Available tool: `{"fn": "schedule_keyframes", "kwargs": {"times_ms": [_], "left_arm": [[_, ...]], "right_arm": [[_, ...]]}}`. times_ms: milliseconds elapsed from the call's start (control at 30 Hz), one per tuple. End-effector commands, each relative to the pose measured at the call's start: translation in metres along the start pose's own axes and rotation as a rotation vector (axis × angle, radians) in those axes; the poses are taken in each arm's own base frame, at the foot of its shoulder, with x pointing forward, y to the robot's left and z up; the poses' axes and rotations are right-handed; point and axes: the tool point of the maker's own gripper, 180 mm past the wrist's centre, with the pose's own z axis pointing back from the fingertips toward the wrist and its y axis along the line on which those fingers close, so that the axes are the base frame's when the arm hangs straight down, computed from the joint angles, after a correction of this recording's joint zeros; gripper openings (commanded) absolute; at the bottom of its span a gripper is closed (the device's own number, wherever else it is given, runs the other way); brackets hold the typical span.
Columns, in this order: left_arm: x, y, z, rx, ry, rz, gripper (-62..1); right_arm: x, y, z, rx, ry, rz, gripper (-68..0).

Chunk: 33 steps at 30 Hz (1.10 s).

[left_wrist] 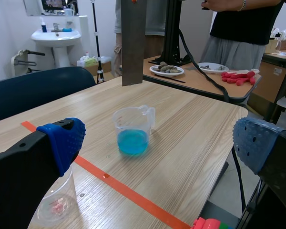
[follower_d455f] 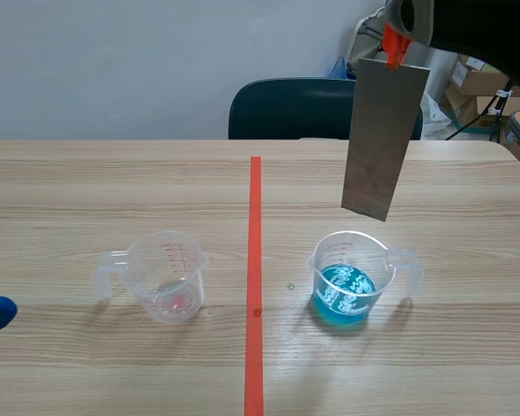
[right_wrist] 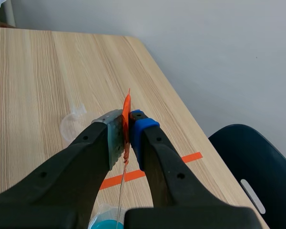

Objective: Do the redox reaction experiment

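A grey metal plate [follower_d455f: 386,143] is clamped at its top by the right end effector [right_wrist: 126,126], hung upright just above the cup of blue liquid [follower_d455f: 351,282]. The left end effector [left_wrist: 160,142] is spread apart, held well up near the clear cup [follower_d455f: 166,277] on the bench [follower_d455f: 87,191].

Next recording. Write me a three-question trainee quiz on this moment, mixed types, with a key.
1. True or false: the metal plate dips into the blue liquid.
2. Which gripper grips the plate? A) left B) right C) neither
3. Fill in: the left gripper has its fingers ____.
Key: 1 false, the plate hangs in the air, clear of the beaker; 2 B, the right gripper is shut on it; 3 open.
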Motion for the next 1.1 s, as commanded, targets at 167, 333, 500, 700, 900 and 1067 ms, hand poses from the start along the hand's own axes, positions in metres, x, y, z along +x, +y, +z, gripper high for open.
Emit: {"fn": "schedule_keyframes", "kwargs": {"times_ms": [167,333,500,700,900,1067], "left_arm": [[0.0087,-0.0015,-0.0032,0.005,-0.038,0.012,1.4],[0.0089,-0.0012,-0.0033,0.006,-0.039,0.01,1.4],[0.0061,-0.0012,-0.0034,0.006,-0.024,0.01,1.4],[0.0055,-0.0012,-0.0034,0.006,-0.021,0.01,1.4],[0.0055,-0.0012,-0.0034,0.006,-0.021,0.01,1.4],[0.0055,-0.0012,-0.0034,0.006,-0.021,0.01,1.4]], "right_arm": [[0.0108,-0.0012,0.0011,0.006,-0.029,0.016,-66.7],[0.0108,-0.0012,0.0011,0.006,-0.029,0.016,-66.7],[0.0108,-0.0012,0.0011,0.006,-0.029,0.016,-66.7],[0.0108,-0.0012,0.0011,0.006,-0.029,0.016,-66.7],[0.0108,-0.0012,0.0011,0.006,-0.029,0.016,-66.7],[0.0111,-0.0012,0.0009,0.004,-0.034,0.014,-66.7]]}}
